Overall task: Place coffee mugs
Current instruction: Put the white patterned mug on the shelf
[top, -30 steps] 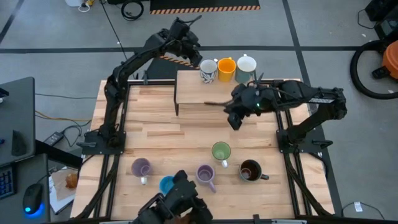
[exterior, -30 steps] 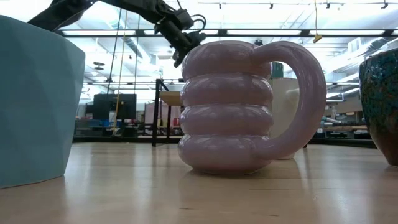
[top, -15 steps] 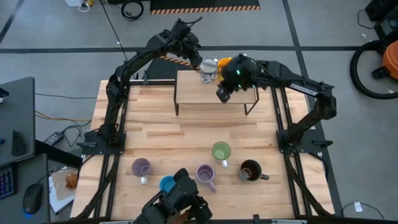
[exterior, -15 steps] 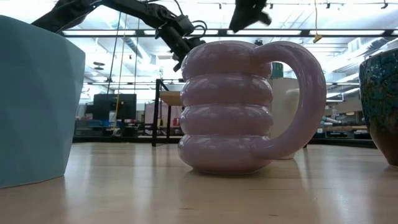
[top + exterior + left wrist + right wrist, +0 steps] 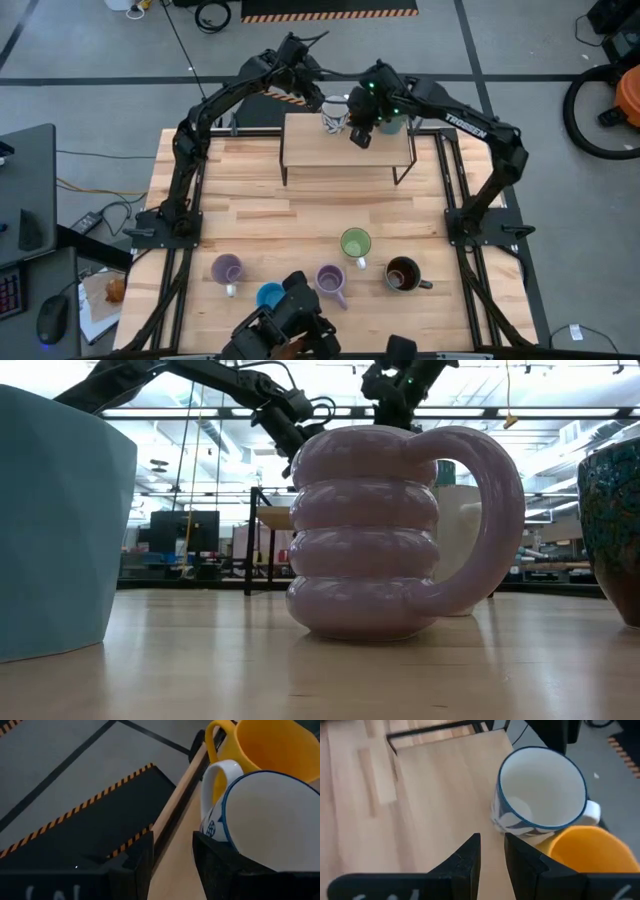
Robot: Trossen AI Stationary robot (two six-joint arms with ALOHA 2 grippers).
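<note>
A white mug with blue pattern (image 5: 335, 114) stands on a raised wooden shelf (image 5: 320, 152) at the table's far side, with an orange mug (image 5: 580, 851) right beside it. My left gripper (image 5: 172, 862) is open at the shelf's far edge, one finger (image 5: 212, 852) close against the white mug's wall (image 5: 260, 820). My right gripper (image 5: 492, 857) hovers over the shelf beside both mugs, its fingers a narrow gap apart with nothing between them. On the near table stand a green mug (image 5: 355, 243), a dark brown one (image 5: 403, 273), two light purple ones (image 5: 227, 268) (image 5: 331, 280) and a blue one (image 5: 268, 295).
The shelf stands on thin black legs (image 5: 403, 172), with bare wooden table between it and the near row of mugs. In the low view a ribbed purple mug (image 5: 370, 530) fills the middle, the blue mug (image 5: 60, 520) the left.
My right gripper has swung from over the table's right middle toward the far edge and leftward, rolling as it went, and now hangs over the shelf by the orange and white mugs. The mugs have not moved.
</note>
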